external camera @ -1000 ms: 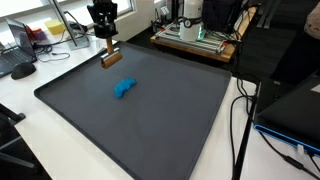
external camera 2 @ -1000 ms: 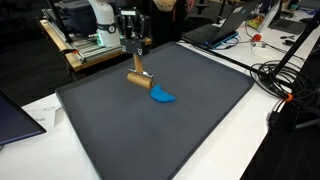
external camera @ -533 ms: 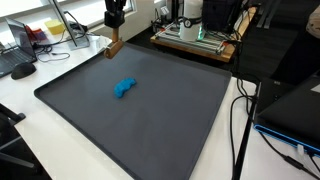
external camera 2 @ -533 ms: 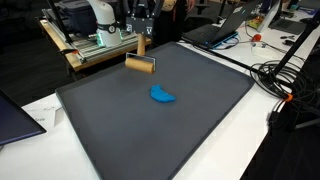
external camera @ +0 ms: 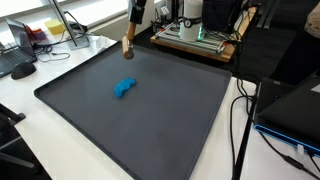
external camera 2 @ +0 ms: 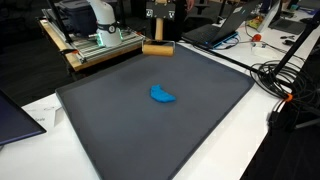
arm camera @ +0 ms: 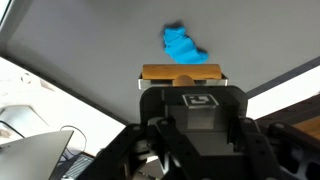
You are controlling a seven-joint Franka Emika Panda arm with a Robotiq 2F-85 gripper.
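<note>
My gripper (external camera: 136,20) hangs high over the far edge of the dark grey mat (external camera: 150,125), shut on the thin handle of a wooden bar (external camera: 127,46). The bar (external camera 2: 157,48) hangs level below the fingers, above the mat's (external camera 2: 150,135) far rim. In the wrist view the wooden bar (arm camera: 180,73) lies just beyond the gripper (arm camera: 182,88), whose fingertips are hidden by its black body. A small crumpled blue object (external camera: 124,88) lies on the mat, well short of the bar, and shows in the other views too: blue object (external camera 2: 163,95), blue object (arm camera: 183,45).
A machine on a wooden board (external camera: 195,32) stands just behind the mat, close to the gripper; the same machine (external camera 2: 95,38) appears in both exterior views. A laptop (external camera: 292,112) and cables (external camera 2: 285,80) lie beside the mat. Desk clutter (external camera: 30,45) sits beyond one corner.
The gripper has risen and travelled toward the mat's far edge with the wooden bar, away from the blue object. The blue object has stayed put.
</note>
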